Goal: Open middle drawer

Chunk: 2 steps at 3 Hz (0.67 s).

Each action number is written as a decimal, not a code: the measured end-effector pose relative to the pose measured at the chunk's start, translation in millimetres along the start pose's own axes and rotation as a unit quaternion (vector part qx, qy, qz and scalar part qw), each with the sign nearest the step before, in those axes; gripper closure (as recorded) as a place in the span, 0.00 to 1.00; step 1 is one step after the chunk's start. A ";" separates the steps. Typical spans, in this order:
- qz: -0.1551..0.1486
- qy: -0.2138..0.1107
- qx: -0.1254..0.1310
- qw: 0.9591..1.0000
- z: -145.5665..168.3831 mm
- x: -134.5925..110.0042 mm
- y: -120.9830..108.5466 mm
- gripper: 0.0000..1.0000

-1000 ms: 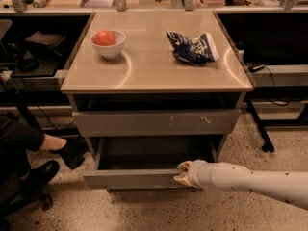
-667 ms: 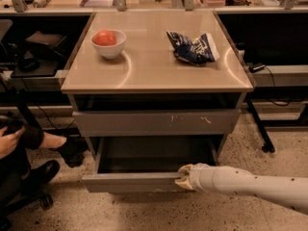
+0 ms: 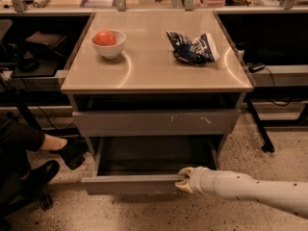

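**Middle drawer stands open, gripper at its front edge**

We see the middle drawer point(image 3: 130, 184) low on the grey cabinet point(image 3: 79, 105), drawn out toward the camera. Its smooth grey inside is in view behind a plain, flat front panel. The gripper point(image 3: 184, 179) sits at the top edge of that panel, towards its right end and touching it. It is clamped on the panel, not only pressed against it. The pale arm point(image 3: 250, 189) reaches in from the lower right, running low over the speckled floor point(image 3: 284, 150).

Directly above the open drawer we find the taller grey front point(image 3: 156, 122) with pale scratch marks near its right half. It looks closed, and a dark gap lies between it and the tabletop.

On the beige tabletop point(image 3: 154, 69) a white bowl point(image 3: 109, 47) stands near the back left, holding a round red fruit point(image 3: 104, 37). Well apart from it, near the back right, lies a crumpled blue and white snack bag point(image 3: 192, 48).

At the left edge we make out a seated person's leg in dark clothing. One black shoe point(image 3: 72, 150) is just beside the cabinet's lower left corner, and another point(image 3: 36, 174) is nearer the camera. Dark desks with cables flank the cabinet on both sides.
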<state>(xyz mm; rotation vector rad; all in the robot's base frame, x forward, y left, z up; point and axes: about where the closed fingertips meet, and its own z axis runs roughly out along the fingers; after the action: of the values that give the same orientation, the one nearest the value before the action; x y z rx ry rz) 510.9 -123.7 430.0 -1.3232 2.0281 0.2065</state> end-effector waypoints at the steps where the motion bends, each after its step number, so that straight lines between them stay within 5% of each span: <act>1: 0.000 0.000 0.000 1.000 -2.8 -2.2 -0.7 1.00; 2: -0.001 -0.002 0.003 1.000 -8.8 0.8 8.0 1.00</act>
<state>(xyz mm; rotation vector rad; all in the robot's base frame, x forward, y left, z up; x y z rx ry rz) 499.8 -124.9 434.3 -1.3187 2.0226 0.2024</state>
